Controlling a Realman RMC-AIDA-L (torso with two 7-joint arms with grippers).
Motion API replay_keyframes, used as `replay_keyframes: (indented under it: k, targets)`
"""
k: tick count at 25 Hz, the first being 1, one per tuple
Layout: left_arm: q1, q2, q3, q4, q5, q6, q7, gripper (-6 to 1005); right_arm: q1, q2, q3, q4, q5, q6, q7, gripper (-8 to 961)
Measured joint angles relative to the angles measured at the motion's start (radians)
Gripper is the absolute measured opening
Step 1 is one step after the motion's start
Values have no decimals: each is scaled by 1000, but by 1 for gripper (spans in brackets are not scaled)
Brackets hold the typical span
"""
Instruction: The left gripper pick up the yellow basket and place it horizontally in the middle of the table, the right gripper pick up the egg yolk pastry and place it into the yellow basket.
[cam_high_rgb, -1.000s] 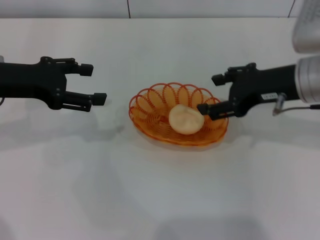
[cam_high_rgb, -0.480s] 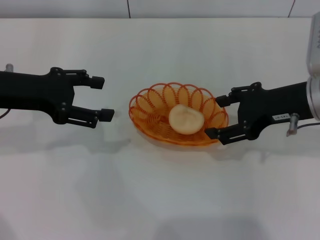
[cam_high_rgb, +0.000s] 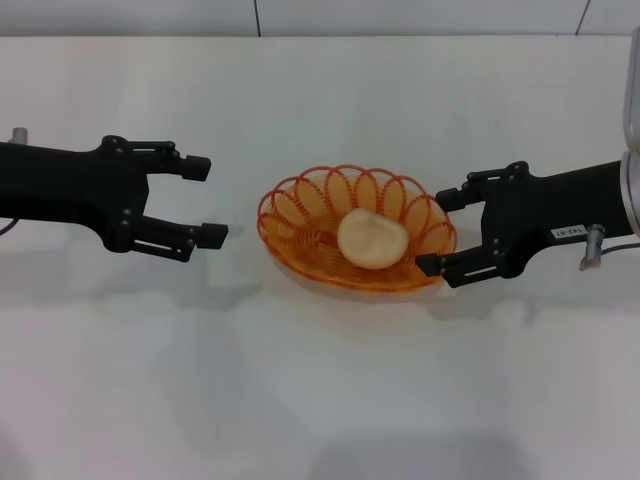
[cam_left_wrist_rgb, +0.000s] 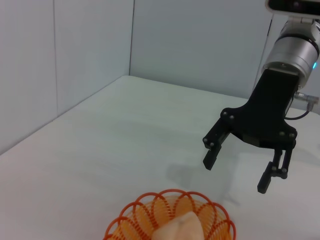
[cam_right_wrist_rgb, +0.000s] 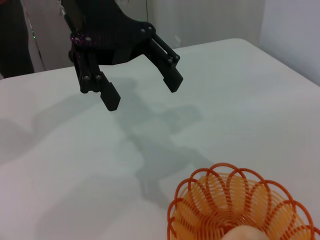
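Observation:
The basket (cam_high_rgb: 300, 230), an orange wire oval, lies flat in the middle of the white table (cam_high_rgb: 320, 380). The egg yolk pastry (cam_high_rgb: 372, 238), a pale round bun, sits inside it. The left gripper (cam_high_rgb: 205, 201) is open and empty, a short way left of the basket. The right gripper (cam_high_rgb: 438, 228) is open and empty, held above the basket's right rim. The left wrist view shows the basket (cam_left_wrist_rgb: 135, 225), the pastry (cam_left_wrist_rgb: 180, 231) and the right gripper (cam_left_wrist_rgb: 237, 171) beyond it. The right wrist view shows the basket (cam_right_wrist_rgb: 200, 207) and the left gripper (cam_right_wrist_rgb: 142, 90).
The table's far edge meets a grey wall (cam_high_rgb: 400, 15). Wall panels (cam_left_wrist_rgb: 75, 60) stand around the table's corner in the left wrist view.
The right gripper has moved a little right and toward the front, at nearly the same height. The left gripper has moved a little right, toward the basket. The pastry stays in the basket.

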Motion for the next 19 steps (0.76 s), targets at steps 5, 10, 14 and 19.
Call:
replay_keyframes:
  k: [5,10,14,19]
  targets:
    - [0,3,0,0,0,4,0,887,1,1,0,-2,3,-1,0,802]
    - [0,3,0,0,0,7,1,887,1,2,-1,-4,3,-4,0,802]
    - [0,4,0,0,0,8,2,887,2,2,-1,-5,3,-4,0,802]
    - [0,4,0,0,0,8,2,887,3,2,-3,-5,3,-4,-1,802]
